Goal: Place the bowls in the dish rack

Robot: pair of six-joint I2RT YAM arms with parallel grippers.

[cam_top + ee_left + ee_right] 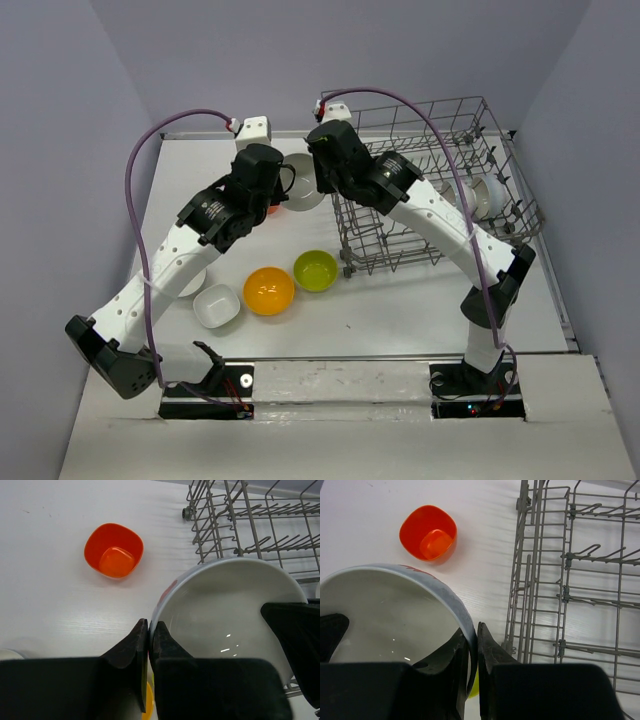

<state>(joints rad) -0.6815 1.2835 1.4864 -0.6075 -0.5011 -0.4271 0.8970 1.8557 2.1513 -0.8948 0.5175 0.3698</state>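
Observation:
A large white bowl [303, 180] hangs above the table just left of the dish rack [440, 180], held from both sides. My left gripper [149, 627] is shut on its left rim, one finger inside the white bowl [225, 610] and one outside. On the opposite rim my right gripper [476, 630] is shut, pinching the wall of the white bowl [385, 615]. A red-orange bowl [114, 550] sits on the table beyond it. Nearer the bases lie an orange-yellow bowl [269, 290], a lime green bowl [315, 270] and a small white bowl [217, 305].
The grey wire dish rack [570, 570] stands at the back right, with a white bowl [480, 195] inside near its right end. Another white bowl [190, 283] peeks out from under the left arm. Purple cables arch over both arms.

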